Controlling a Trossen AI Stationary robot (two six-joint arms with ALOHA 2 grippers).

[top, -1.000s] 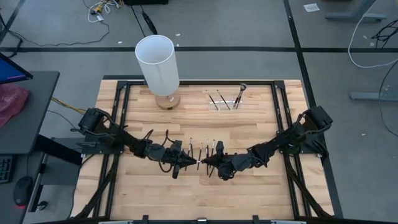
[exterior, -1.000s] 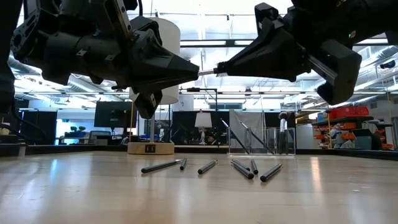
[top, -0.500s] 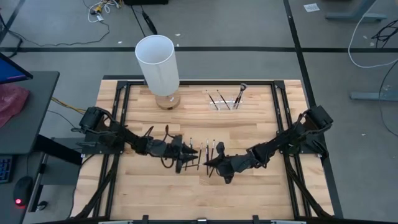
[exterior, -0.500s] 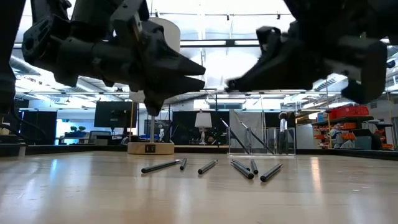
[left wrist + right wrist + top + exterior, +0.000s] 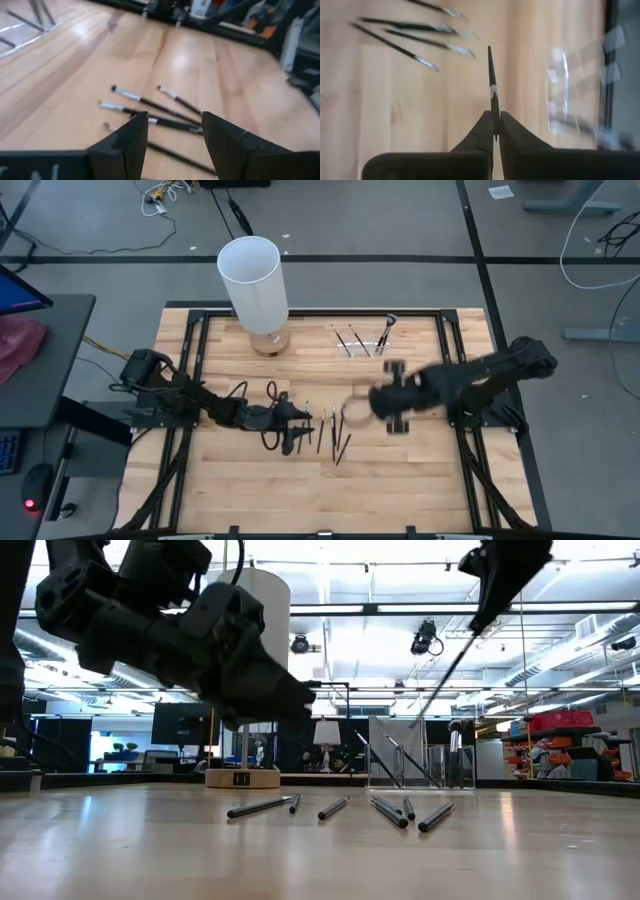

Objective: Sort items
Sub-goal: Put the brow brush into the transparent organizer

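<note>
A: What has changed over the last second?

B: A handover has been completed. A second ago both grippers were met tip to tip above the loose items, with one thin stick bridged between them. Now the right gripper (image 5: 495, 125) has been swung up and away toward the clear holder (image 5: 362, 340), and the stick (image 5: 492, 87) is carried with it, pinched between its closed fingers with the tip pointing forward.

A: And the left side?

B: The left gripper (image 5: 172, 131) has been left low over the counter (image 5: 400, 480), just beside the loose items (image 5: 334, 432). Its fingers are seen held apart in the left wrist view, with nothing between them, and several brushes (image 5: 150, 107) lie on the wood just ahead.

A: Where is the held stick in the level view?

B: It is seen hanging at a slant (image 5: 445, 680), high above the counter, roughly in line with the holder behind it. The holder is blurred in the right wrist view, so how near the tip is cannot be told.

A: What does that mean for the sorting?

B: One item is judged to be on its way to the holder, where a few brushes (image 5: 385, 330) already stand. About half a dozen are left lying on the counter, so the task is judged well short of done. The tall white cylinder (image 5: 254, 280) is untouched at the back.
</note>
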